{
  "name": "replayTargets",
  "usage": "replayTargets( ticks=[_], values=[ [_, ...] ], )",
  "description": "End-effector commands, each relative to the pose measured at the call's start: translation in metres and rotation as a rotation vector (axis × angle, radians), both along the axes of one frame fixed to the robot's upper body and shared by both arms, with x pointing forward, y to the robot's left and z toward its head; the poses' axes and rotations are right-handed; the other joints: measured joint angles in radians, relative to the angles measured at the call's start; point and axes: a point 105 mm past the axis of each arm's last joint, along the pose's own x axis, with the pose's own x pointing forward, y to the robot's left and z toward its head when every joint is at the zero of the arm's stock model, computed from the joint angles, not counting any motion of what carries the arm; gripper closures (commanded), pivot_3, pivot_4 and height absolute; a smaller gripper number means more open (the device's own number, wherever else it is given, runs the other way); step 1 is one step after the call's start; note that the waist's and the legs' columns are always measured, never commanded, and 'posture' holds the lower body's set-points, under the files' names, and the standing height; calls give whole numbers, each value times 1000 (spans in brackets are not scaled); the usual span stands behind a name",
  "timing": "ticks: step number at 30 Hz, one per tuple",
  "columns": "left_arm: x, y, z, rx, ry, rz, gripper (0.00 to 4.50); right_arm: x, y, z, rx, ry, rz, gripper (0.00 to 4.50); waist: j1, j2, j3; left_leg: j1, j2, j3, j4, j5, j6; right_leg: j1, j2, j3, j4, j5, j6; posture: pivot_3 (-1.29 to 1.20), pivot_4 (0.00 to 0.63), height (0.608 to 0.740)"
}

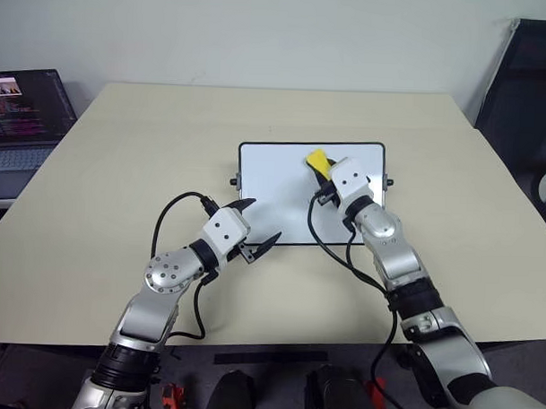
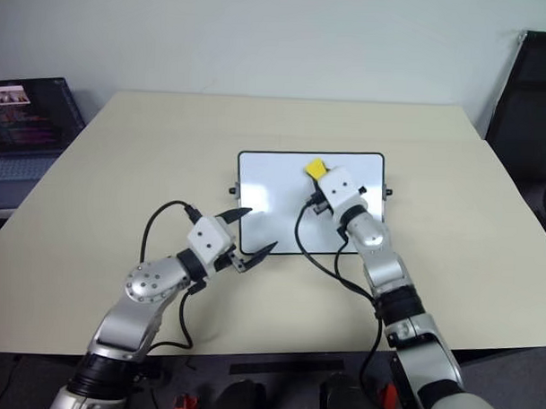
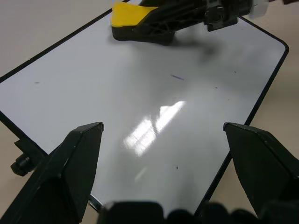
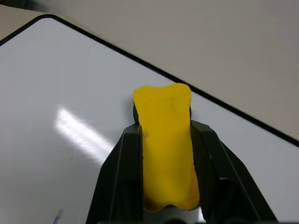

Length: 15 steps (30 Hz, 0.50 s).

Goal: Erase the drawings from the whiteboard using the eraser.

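Right fingers: the two black fingers [image 4: 119, 177] are clamped on the long sides of the eraser [image 4: 167, 144], one on each side, with the yellow top face showing between them.
Right gripper: the right gripper [image 1: 322, 177] reaches over the board from its near edge toward the far edge, with the eraser sticking out past the fingertips.
Eraser: a yellow block with a dark underside, held above the far part of the whiteboard [image 1: 274, 182], close to the far frame edge. From the left wrist view the dark underside sits at or just above the white surface; contact cannot be confirmed.
Left fingers: the two black fingers [image 3: 70, 163] are spread wide apart with nothing between them.
Left gripper: the left gripper [image 1: 257, 225] sits at the near left corner of the board, pointing across the surface toward the eraser.
Drawings: one short faint stroke [image 3: 177, 77] lies on the white surface between the left gripper and the eraser. A few tiny dark specks sit elsewhere on the board; their shape cannot be made out.
Whiteboard: flat on the table [image 1: 121, 181], white with a thin black frame, rounded corners and a small knob on each short side.
Laptop: a dark laptop [image 1: 20, 115] stands open at the far left edge of the table, well apart from the board.
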Motion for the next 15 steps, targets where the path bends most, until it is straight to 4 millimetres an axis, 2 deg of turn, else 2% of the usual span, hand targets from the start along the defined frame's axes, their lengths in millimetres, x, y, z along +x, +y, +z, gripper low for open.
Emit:
replayTargets(
  ticks=[1, 4, 7, 10, 15],
  values=[
    [0, -1, 15, -3, -56, -7, 0, -23, 11, -36, -57, 130, 115, 3425, 0, 0, 0, 0, 0, 0, 0, 0, 0, 0, 0, 0, 0, 0, 0, 0, 150, 740],
    [0, 0, 15, -2, -56, -7, 0, -42, 10, -58, -102, 219, 187, 3425, -2, 0, 0, 1, 0, 0, 0, 0, 0, 0, 0, 0, 1, 0, 0, 0, 150, 740],
    [1, -1, 15, -2, -56, -9, 0, -51, 6, -69, -140, 271, 211, 3425, -2, 0, 0, 2, 0, 0, 0, 0, 0, 1, 0, -1, 1, -2, -3, 0, 150, 740],
    [2, -2, 16, -2, -56, -12, 0, -41, -4, -60, -141, 242, 144, 3425, -2, 0, 0, 3, 0, 0, 1, 0, 0, 1, 0, 0, 1, -2, -3, 0, 150, 740],
    [4, -3, 17, -2, -59, -19, 0, -7, -26, -33, -112, 145, -42, 3425, -2, 0, 0, 3, 0, 1, 3, 0, 0, 2, 0, 0, 2, -2, -4, 0, 150, 740]
  ],
)
